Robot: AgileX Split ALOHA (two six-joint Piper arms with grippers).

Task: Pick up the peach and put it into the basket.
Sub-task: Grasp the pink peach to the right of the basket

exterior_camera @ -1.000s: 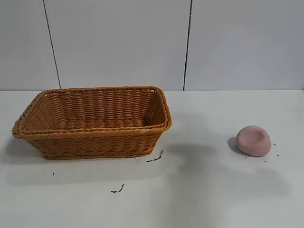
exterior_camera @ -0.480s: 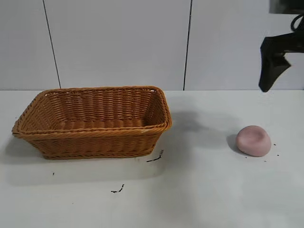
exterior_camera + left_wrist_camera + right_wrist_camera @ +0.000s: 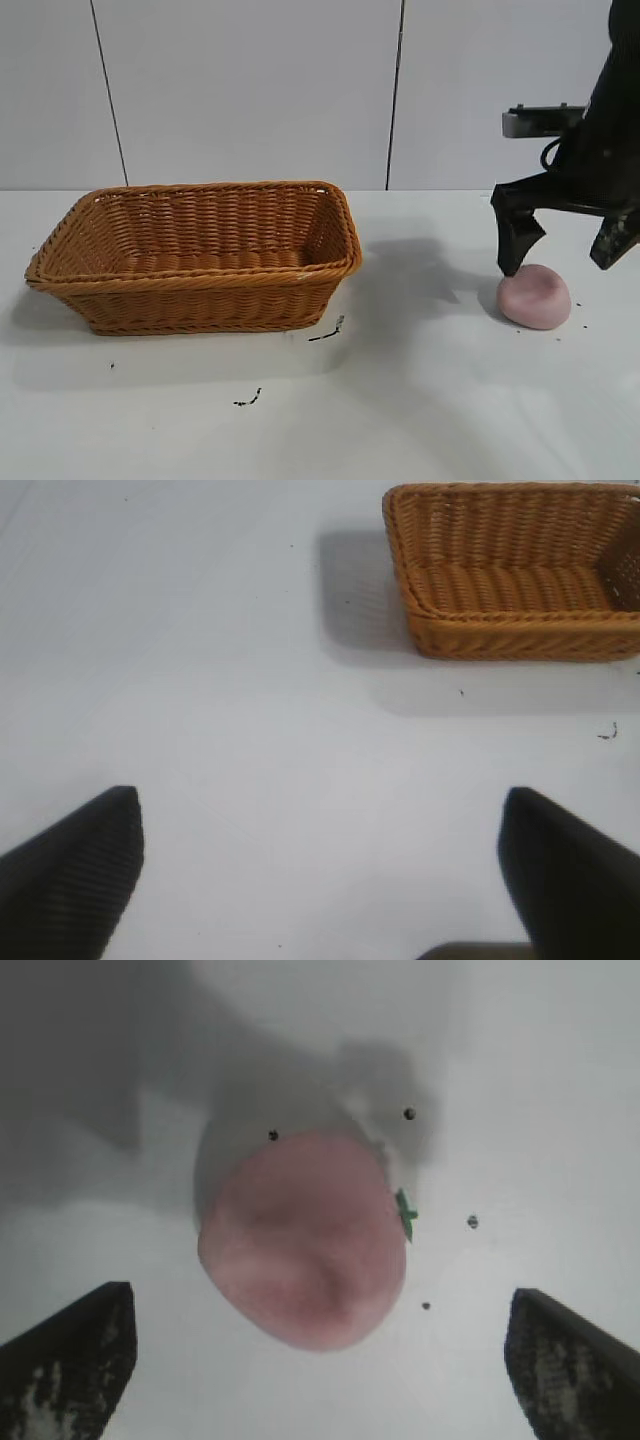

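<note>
The pale pink peach (image 3: 535,297) lies on the white table at the right, well apart from the basket. In the right wrist view the peach (image 3: 305,1240) shows a dimple and a small green leaf. My right gripper (image 3: 558,262) hangs just above it, open, one finger on each side and neither touching. From the wrist, the right gripper (image 3: 318,1295) stands wide with the peach just beyond the fingertips. The orange-brown wicker basket (image 3: 200,300) sits at the left with nothing in it. My left gripper (image 3: 320,800) is open over bare table, with the basket (image 3: 510,630) farther off.
Black specks and small marks (image 3: 325,333) dot the table in front of the basket and around the peach. A pale panelled wall stands behind the table. Bare table lies between the basket and the peach.
My right arm has come into the exterior view from the upper right and dropped down over the peach, still open. Peach and basket have not moved.
</note>
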